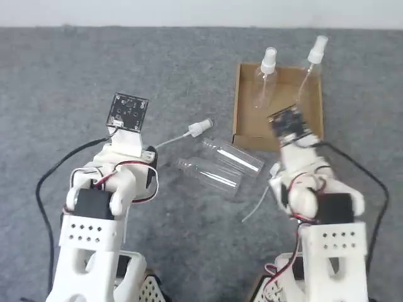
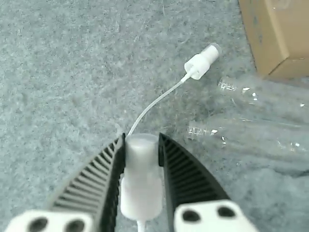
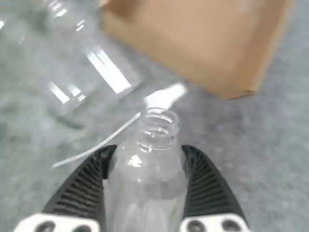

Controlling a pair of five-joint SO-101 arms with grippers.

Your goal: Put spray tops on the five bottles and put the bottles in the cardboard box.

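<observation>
My left gripper point(image 2: 141, 137) is shut on a white spray top point(image 2: 141, 179), its head upright between the fingers. A second spray top point(image 2: 203, 60) with a long thin tube lies on the carpet just beyond it. Two clear uncapped bottles point(image 1: 233, 157) point(image 1: 208, 175) lie side by side between the arms. My right gripper point(image 3: 149, 150) is shut on a third clear bottle point(image 3: 153, 159), its open neck pointing away from the wrist, near the cardboard box point(image 3: 207, 38). Another spray top point(image 3: 166, 94) lies in front of that bottle. Two capped bottles point(image 1: 266, 78) point(image 1: 310, 72) stand in the box point(image 1: 239, 107).
Grey carpet covers the table. The box sits at the back right, directly beyond the right arm point(image 1: 308, 182). The left arm point(image 1: 113, 182) stands at the front left, with open carpet to its left and behind it.
</observation>
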